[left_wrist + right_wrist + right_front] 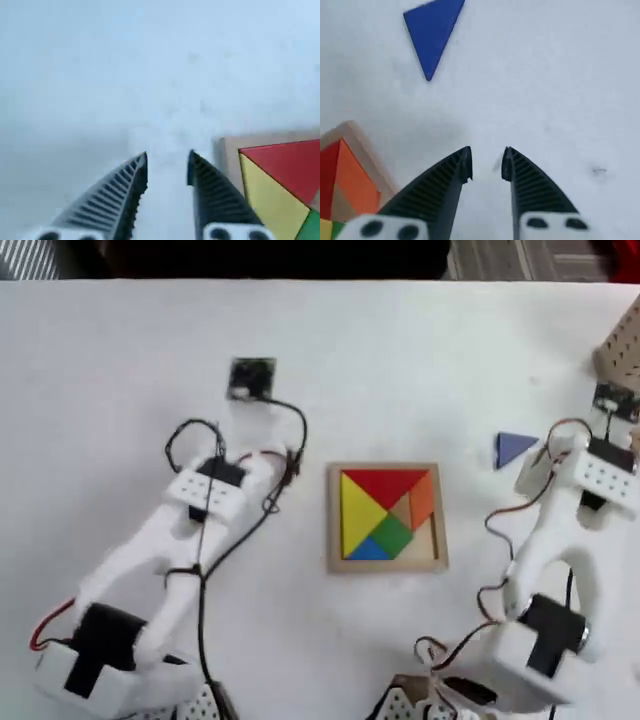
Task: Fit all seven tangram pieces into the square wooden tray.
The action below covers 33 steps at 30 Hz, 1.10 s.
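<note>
The blue triangle is lying outside the square wooden tray, probably awaiting the right tool; it and the left tool are gaping slightly, empty.

Wooden tray: cut off at the edge in both wrist views, one corner showing.
Blue triangle: one side clipped in the right wrist view.

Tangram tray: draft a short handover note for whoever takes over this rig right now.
Left gripper: open, empty, over the table beside the tray.
Right gripper: open, empty, over the table near the blue triangle.
Done: the seated pieces fill most of the tray.
Left: the blue triangle lies loose, right of the tray in the high view; the pale patch in the tray is probably its slot.
</note>
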{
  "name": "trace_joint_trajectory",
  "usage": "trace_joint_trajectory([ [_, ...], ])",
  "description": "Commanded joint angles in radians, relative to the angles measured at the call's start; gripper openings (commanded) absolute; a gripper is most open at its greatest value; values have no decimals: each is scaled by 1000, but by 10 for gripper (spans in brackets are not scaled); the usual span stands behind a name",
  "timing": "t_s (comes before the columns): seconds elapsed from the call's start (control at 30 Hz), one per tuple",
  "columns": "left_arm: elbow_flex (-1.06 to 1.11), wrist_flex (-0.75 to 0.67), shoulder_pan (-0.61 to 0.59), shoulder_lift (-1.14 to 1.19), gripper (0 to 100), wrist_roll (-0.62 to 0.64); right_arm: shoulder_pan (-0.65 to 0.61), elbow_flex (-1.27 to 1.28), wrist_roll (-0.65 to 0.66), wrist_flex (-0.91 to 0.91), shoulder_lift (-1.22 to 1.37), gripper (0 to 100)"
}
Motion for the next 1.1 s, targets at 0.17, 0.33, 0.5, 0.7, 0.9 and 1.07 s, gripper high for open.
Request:
trace_joint_trajectory([
  [0.17, -55, -29, -27, -21, 251, -11, -71, -566, -133, 61, 453, 130],
  [0.33, -48, -63, -25, -21, 252, -34, -150, -853, -133, 110, 700, 136],
  [0.5, -46, -63, -24, -21, 252, -80, -183, -1157, -133, 168, 901, 228],
  [0.7, -46, -68, -22, -19, 252, -81, -166, -1464, -133, 294, 1092, 268],
  [0.9, -46, -66, -22, -19, 252, -81, -176, -1583, -48, 321, 1207, 265],
  [1.07, -46, -61, -22, -19, 252, -81, -194, -1574, 132, 352, 1250, 109],
])
